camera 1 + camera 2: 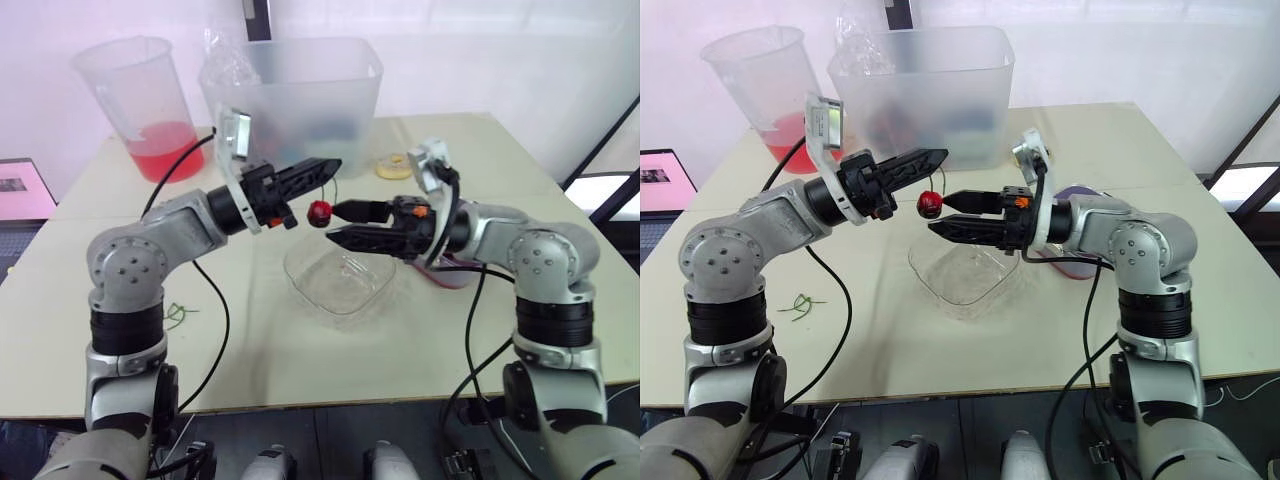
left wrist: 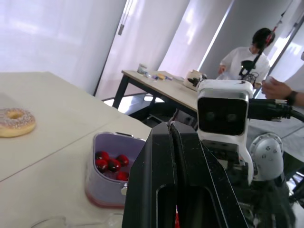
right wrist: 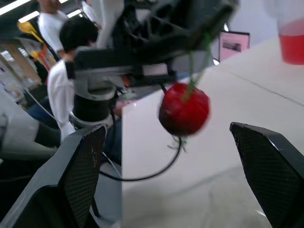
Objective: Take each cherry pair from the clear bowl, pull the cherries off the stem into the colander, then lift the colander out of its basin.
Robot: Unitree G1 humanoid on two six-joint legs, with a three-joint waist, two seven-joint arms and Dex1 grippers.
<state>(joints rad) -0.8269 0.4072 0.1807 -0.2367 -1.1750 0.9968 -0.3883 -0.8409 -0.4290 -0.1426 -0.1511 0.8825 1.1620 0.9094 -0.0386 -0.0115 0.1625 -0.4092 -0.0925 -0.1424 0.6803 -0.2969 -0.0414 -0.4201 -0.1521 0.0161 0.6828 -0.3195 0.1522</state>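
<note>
- Nearest at the left front, a loose green stem lies on the pale table, well apart from everything else.
- At the far left back corner stands a pitcher with red liquid in its bottom.
- Next comes the left gripper, raised over the middle of the table and pointing toward the right arm. Its two black fingers are pressed together, pinching the thin stem of a single red cherry, which hangs just below the tip.
- Behind it, a big frosted tub sits at the back of the table.
- Below both grippers rests the clear bowl, on the table near its front middle.
- Facing the left one, the right gripper has its fingers spread apart, one above the other, their tips just beside the cherry. In the right wrist view the cherry hangs between them with a gap on each side.
- A doughnut lies behind the right gripper, near the tub.
- Farthest right, the lilac colander sits on the table under the right forearm, with several dark red cherries inside.
</note>
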